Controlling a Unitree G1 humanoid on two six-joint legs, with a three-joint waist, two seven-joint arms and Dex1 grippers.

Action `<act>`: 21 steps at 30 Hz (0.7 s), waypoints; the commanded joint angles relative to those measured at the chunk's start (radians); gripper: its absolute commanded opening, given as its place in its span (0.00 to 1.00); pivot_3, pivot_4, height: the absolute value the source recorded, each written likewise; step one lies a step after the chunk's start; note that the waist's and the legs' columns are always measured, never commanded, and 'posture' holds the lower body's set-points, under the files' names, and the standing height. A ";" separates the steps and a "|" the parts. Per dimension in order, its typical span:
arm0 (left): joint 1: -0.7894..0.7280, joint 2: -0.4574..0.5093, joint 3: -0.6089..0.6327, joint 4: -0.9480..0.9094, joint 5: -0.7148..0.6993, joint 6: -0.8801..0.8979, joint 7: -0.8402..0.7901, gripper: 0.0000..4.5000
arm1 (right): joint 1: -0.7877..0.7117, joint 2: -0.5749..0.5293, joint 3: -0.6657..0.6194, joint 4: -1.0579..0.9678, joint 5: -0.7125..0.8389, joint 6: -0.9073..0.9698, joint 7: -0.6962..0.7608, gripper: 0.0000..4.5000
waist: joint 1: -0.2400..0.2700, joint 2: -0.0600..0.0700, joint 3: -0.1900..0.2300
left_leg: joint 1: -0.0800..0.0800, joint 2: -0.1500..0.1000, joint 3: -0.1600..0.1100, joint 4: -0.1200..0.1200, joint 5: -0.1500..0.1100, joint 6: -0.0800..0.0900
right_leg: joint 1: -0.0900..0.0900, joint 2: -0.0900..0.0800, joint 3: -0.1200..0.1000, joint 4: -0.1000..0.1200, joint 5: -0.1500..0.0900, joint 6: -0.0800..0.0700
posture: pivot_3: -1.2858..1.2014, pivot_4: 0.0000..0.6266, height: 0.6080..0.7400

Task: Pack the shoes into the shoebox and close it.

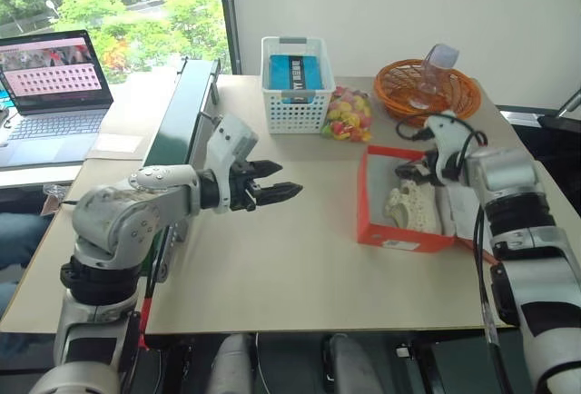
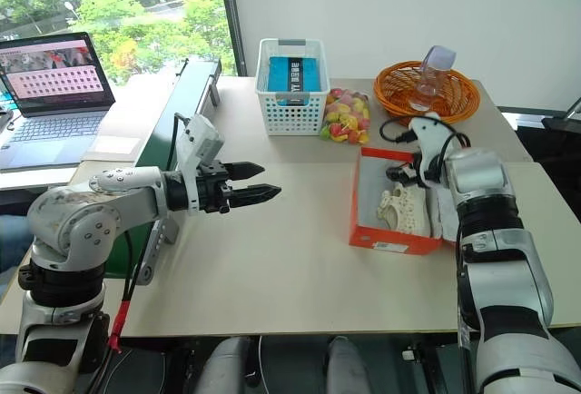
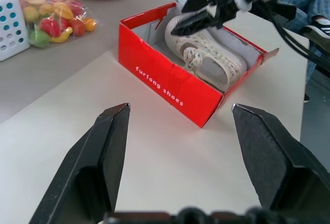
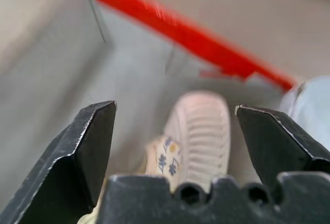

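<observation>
Two cream-white lace-up sneakers (image 3: 206, 53) lie inside the flat orange-red cardboard shoebox (image 1: 399, 231) at centre right of the frame. Our right gripper (image 3: 203, 10) hovers above them, jaws wide and empty; we should lift clear before reaching for the lid. Our left gripper (image 1: 263, 187) waits at mid-frame, open, holding nothing.

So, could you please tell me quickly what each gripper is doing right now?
Left gripper: open, holding nothing.
Right gripper: open over the shoebox, holding nothing.
</observation>
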State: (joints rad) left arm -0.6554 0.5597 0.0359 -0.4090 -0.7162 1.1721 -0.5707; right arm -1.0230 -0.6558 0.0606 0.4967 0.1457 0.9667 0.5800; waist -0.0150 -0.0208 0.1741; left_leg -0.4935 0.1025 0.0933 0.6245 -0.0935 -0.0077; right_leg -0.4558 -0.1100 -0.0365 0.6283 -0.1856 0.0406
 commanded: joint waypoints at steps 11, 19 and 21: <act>0.028 0.021 0.135 0.031 0.114 -0.043 0.211 0.99 | 0.071 0.160 -0.188 -0.586 0.386 0.062 0.195 1.00 | 0.007 0.000 0.000 | 0.001 0.000 -0.001 0.000 0.000 0.000 | 0.001 0.000 -0.001 0.001 -0.001 0.000 | 0.52 0.24 0.97; 0.225 -0.007 0.263 -0.013 0.238 -0.176 0.338 0.99 | 0.252 0.183 -0.063 -0.649 0.376 -0.060 0.253 1.00 | 0.012 -0.001 -0.001 | 0.000 0.000 -0.001 0.000 0.000 -0.001 | 0.000 0.000 -0.001 0.001 0.000 -0.002 | 0.52 0.24 0.97; 0.285 -0.013 0.299 -0.012 0.279 -0.218 0.376 0.99 | 0.271 0.198 -0.043 -0.623 0.345 -0.103 0.231 1.00 | 0.012 -0.002 -0.002 | 0.001 0.000 -0.001 0.000 0.000 -0.001 | 0.001 0.000 -0.001 0.001 -0.001 -0.004 | 0.52 0.24 0.97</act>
State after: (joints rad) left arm -0.4020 0.5509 0.2740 -0.3875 -0.4820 1.0129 -0.2335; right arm -0.7619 -0.4690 0.0142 -0.1200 0.5123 0.9266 0.8264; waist -0.0029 -0.0227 0.1725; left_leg -0.4923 0.1031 0.0927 0.6246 -0.0938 -0.0090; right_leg -0.4549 -0.1099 -0.0374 0.6290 -0.1872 0.0361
